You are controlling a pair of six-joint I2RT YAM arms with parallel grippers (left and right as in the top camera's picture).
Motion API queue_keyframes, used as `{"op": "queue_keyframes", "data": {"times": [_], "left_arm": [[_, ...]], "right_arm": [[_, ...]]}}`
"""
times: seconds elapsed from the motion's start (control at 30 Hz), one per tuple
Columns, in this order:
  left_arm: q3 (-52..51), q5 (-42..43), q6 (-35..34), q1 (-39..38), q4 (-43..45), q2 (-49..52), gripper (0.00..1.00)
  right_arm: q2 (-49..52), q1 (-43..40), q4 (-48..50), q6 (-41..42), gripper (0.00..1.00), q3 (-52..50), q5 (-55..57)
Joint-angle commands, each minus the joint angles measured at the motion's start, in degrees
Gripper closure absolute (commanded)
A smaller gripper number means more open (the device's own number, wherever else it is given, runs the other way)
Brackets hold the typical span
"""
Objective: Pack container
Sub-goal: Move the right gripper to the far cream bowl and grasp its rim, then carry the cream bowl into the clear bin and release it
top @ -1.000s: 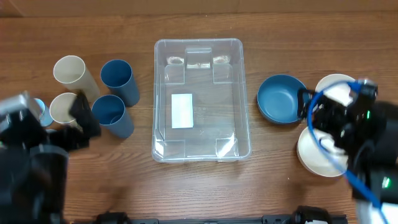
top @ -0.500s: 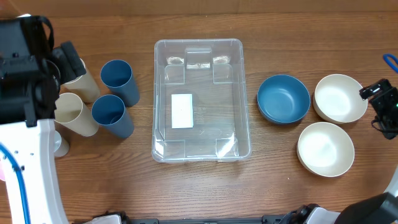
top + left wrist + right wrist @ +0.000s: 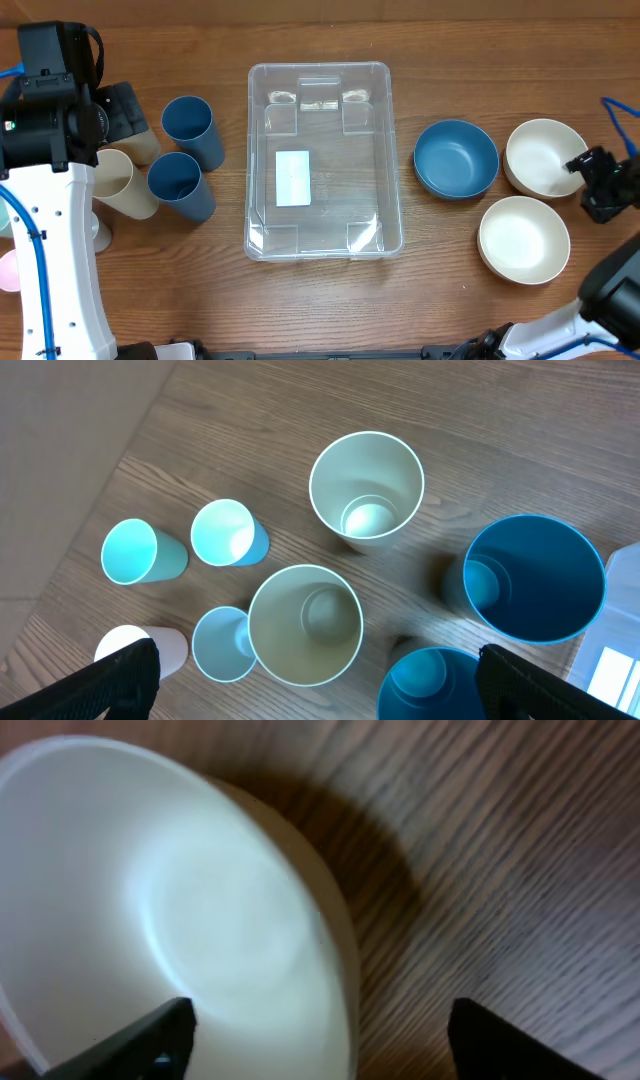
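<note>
Right tool (image 3: 597, 186) has closed in on the rim of the far cream round bowl (image 3: 540, 158) since half a second ago. Large clear plastic rectangular container (image 3: 345, 205) sits desk centre with nothing in it: packing not started. Bowls at 3 o'clock and tall blue and cream plastic cups (image 3: 180, 185) at 9 are all outside it. Left tool (image 3: 320, 680) is spread wide above the cups, holding nothing. Right tool is spread, straddling the bowl rim; contact unclear.

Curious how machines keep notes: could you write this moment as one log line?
container: empty | left fingers: open, above cups | right fingers: open, over cream bowl rim | packed: nothing
</note>
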Motion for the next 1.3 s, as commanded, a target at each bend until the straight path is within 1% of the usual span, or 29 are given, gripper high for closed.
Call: {"op": "queue_keyframes", "data": {"times": [0.0, 0.07, 0.13, 0.17, 0.27, 0.3, 0.43, 0.5, 0.6, 0.63, 0.7, 0.73, 0.8, 0.83, 0.87, 0.93, 1.0, 1.1, 1.17, 1.2, 1.27], "left_arm": [[1.5, -0.9, 1.1, 0.3, 0.0, 0.2, 0.0], [1.5, -0.9, 1.1, 0.3, 0.0, 0.2, 0.0], [1.5, -0.9, 1.1, 0.3, 0.0, 0.2, 0.0], [1.5, -1.0, 1.1, 0.3, 0.0, 0.2, 0.0], [1.5, -0.9, 1.1, 0.3, 0.0, 0.2, 0.0], [1.5, -0.9, 1.1, 0.3, 0.0, 0.2, 0.0], [1.5, -1.0, 1.1, 0.3, 0.0, 0.2, 0.0], [1.5, -0.9, 1.1, 0.3, 0.0, 0.2, 0.0], [1.5, -0.9, 1.1, 0.3, 0.0, 0.2, 0.0], [1.5, -0.9, 1.1, 0.3, 0.0, 0.2, 0.0], [1.5, -1.0, 1.1, 0.3, 0.0, 0.2, 0.0], [1.5, -1.0, 1.1, 0.3, 0.0, 0.2, 0.0], [1.5, -1.0, 1.1, 0.3, 0.0, 0.2, 0.0], [1.5, -1.0, 1.1, 0.3, 0.0, 0.2, 0.0], [1.5, -0.9, 1.1, 0.3, 0.0, 0.2, 0.0], [1.5, -1.0, 1.1, 0.3, 0.0, 0.2, 0.0], [1.5, -1.0, 1.1, 0.3, 0.0, 0.2, 0.0], [1.5, -0.9, 1.1, 0.3, 0.0, 0.2, 0.0], [1.5, -0.9, 1.1, 0.3, 0.0, 0.2, 0.0], [1.5, -0.9, 1.1, 0.3, 0.0, 0.2, 0.0], [1.5, -0.9, 1.1, 0.3, 0.0, 0.2, 0.0]], "right_arm": [[1.4, 0.3, 2.6, 2.2, 0.34, 0.5, -0.2], [1.4, 0.3, 4.0, 2.2, 0.44, -0.1, -0.1], [1.4, 0.3, 5.2, 2.2, 0.67, -0.8, -0.1], [1.4, 0.3, 5.5, 2.2, 0.75, -0.9, -0.2], [1.4, 0.3, 5.7, 2.4, 0.93, -0.9, -1.9], [1.3, 0.3, 5.6, 2.6, 0.96, -0.7, -2.3], [-1.8, 0.2, 2.7, 3.5, 0.96, 1.9, -2.2], [-6.6, 0.3, 0.7, 7.5, 0.96, 3.8, -3.3], [-16.1, 3.9, -0.2, 8.4, 0.96, 6.3, -11.0], [-20.3, 7.3, -1.5, 8.1, 0.96, 7.4, -11.0], [-25.4, 13.7, -2.7, 5.8, 0.96, 8.3, -11.0], [-28.8, 20.6, -2.9, 3.2, 0.96, 8.5, -10.5], [-31.6, 31.6, -2.4, 3.1, 0.96, 8.5, -6.2], [-31.9, 38.6, -1.8, 1.8, 0.96, 8.5, -3.6], [-31.7, 43.0, -1.2, 1.4, 0.96, 8.5, -1.8], [-28.6, 55.7, 1.4, 0.1, 0.96, 8.5, 4.2], [-24.2, 62.8, 3.4, 0.1, 0.96, 8.5, 9.5], [-16.8, 66.9, 6.3, 0.1, 0.96, 8.5, 14.5], [-10.1, 67.3, 9.0, 0.7, 0.96, 8.5, 19.1], [-7.1, 67.0, 10.4, 2.3, 0.96, 8.5, 22.0], [-2.2, 65.8, 13.7, 2.6, 0.96, 8.5, 22.9]]}}
